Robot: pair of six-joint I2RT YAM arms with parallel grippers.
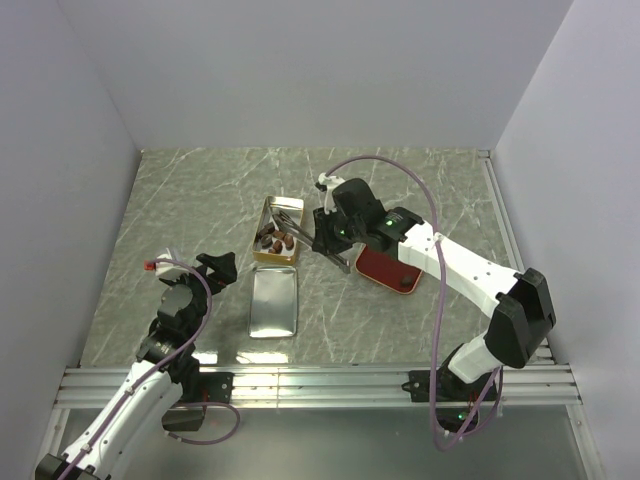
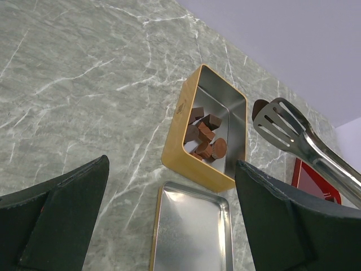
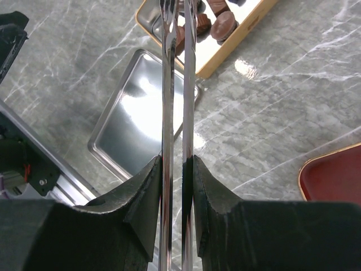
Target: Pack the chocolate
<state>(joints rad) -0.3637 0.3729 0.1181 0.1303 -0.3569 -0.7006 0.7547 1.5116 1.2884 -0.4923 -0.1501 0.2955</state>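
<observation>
Several brown chocolate chunks (image 1: 275, 240) lie in the open gold tin (image 1: 268, 213). They also show in the left wrist view (image 2: 204, 141) and the right wrist view (image 3: 223, 25). My right gripper (image 1: 330, 238) is shut on metal tongs (image 1: 290, 222) whose tips hover over the tin. In the right wrist view the gripper (image 3: 177, 161) squeezes the tongs (image 3: 177, 84) nearly closed. A small brown piece sits at the tongs' tip (image 2: 259, 107). One chunk (image 1: 405, 284) lies on the red tray (image 1: 385, 265). My left gripper (image 1: 218, 268) is open and empty, left of the lid; it also shows in the left wrist view (image 2: 172, 162).
The tin's silver lid (image 1: 273, 302) lies inside up just in front of the tin; it also shows in the left wrist view (image 2: 192, 231) and the right wrist view (image 3: 141, 118). The metal rail (image 1: 320, 385) runs along the near table edge. Walls enclose the table.
</observation>
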